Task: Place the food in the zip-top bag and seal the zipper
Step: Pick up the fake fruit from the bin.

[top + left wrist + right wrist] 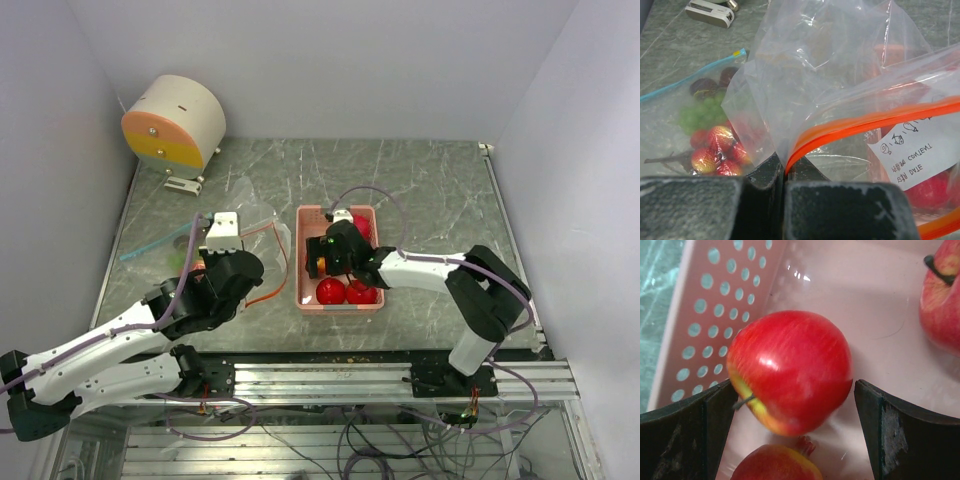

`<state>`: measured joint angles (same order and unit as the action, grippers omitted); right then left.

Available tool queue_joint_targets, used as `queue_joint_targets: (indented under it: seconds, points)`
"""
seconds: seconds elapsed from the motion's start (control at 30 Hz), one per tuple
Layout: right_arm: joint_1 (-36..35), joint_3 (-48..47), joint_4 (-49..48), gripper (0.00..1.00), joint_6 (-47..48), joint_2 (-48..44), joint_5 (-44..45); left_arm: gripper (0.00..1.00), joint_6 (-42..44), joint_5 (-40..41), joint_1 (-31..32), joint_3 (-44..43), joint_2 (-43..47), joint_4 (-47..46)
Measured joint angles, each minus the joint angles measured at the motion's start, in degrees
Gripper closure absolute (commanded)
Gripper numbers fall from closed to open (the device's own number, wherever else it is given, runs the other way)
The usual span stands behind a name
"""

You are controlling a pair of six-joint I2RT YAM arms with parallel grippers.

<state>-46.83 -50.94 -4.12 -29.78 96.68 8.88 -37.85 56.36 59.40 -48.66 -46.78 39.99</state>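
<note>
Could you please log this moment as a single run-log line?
left pincer: shut on orange-zipper bag edge | right pincer: open, straddling red apple in pink tray | stage: apple not yet gripped

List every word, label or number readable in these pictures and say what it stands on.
"CONTENT": white label on the orange-zippered zip-top bag, seen flipped.
"DATE": same label, the line below; the word before it is too blurred to read.
No other readable text shows in any view.

One orange-zippered bag (865, 100), one blue-zippered bag (687, 97), one pink tray (340, 308), several red fruits (330, 291) (361, 293) (364, 224), one round drum (180, 120)
</note>
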Motion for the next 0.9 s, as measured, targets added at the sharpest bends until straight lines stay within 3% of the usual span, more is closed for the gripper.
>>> queue_joint_targets:
  seconds: [0.13,0.2,0.27,0.33,0.47,0.67,0.8,0.9]
  points:
    - [0.1,0.0,-0.6,0.02,-0.4,2.5,-0.4,0.93,0.0,-0.1,0.0,0.2,0.1,-0.3]
    - [0.1,0.0,-1.1,0.1,-0.4,3.0,-0.1,0.93,0.0,-0.2,0.0,0.5,0.1,-0.8]
    - [0.1,0.0,-1.9,0.25,-0.4,3.0,0.4,0.93,0.2,-0.3,0.0,0.9,0.2,-1.0]
    - [0.2,0.0,-2.4,0.47,-0.5,3.0,1.2,0.93,0.2,-0.5,0.0,1.0,0.2,-1.2]
    - [0.2,0.0,-3.1,0.71,-0.5,2.8,2.0,0.93,0.4,-0.5,0.0,1.0,0.2,-1.4]
    - [0.3,1.7,-2.9,0.74,0.1,-3.6,2.2,0.93,0.4,-0.6,0.0,1.0,-0.3,-1.6]
    - [0.3,4.4,-3.1,0.75,1.0,-14.7,0.3,0.93,0.3,-1.1,0.0,1.0,-1.5,-1.7]
    - [0.1,8.5,-6.4,0.75,1.8,-24.7,-6.4,0.93,0.3,-1.9,0.0,1.0,-2.4,-1.7]
